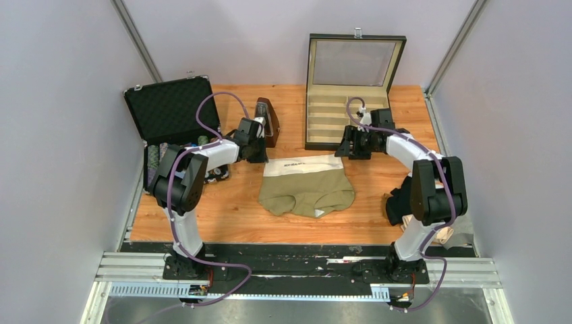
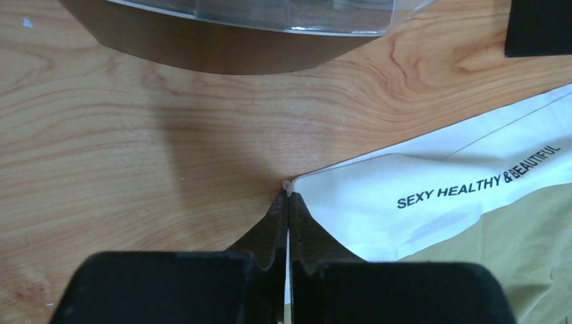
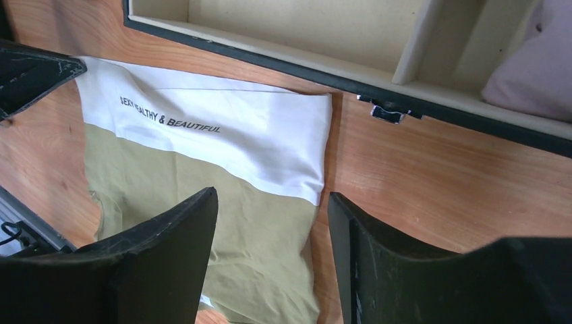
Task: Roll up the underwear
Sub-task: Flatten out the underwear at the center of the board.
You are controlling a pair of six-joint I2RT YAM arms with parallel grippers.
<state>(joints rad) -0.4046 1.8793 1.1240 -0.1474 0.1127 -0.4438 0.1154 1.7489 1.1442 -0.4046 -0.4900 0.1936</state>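
The olive-khaki underwear (image 1: 307, 192) lies flat at the middle of the table, its white waistband (image 1: 305, 165) toward the far side. My left gripper (image 1: 262, 156) is at the waistband's left corner. In the left wrist view the left gripper (image 2: 289, 192) is shut on that corner of the underwear (image 2: 438, 196), with a thin sliver of white cloth between the jaws. My right gripper (image 1: 351, 152) hovers at the waistband's right end. In the right wrist view the right gripper (image 3: 272, 196) is open, straddling the right edge of the underwear (image 3: 168, 175) without touching it.
An open black case (image 1: 172, 108) stands at the back left with rolled items inside it. A brown object (image 1: 268, 121) sits just behind my left gripper. An open compartment box (image 1: 347, 115) is at the back, close to my right gripper. Dark clothing (image 1: 398, 202) lies by the right arm.
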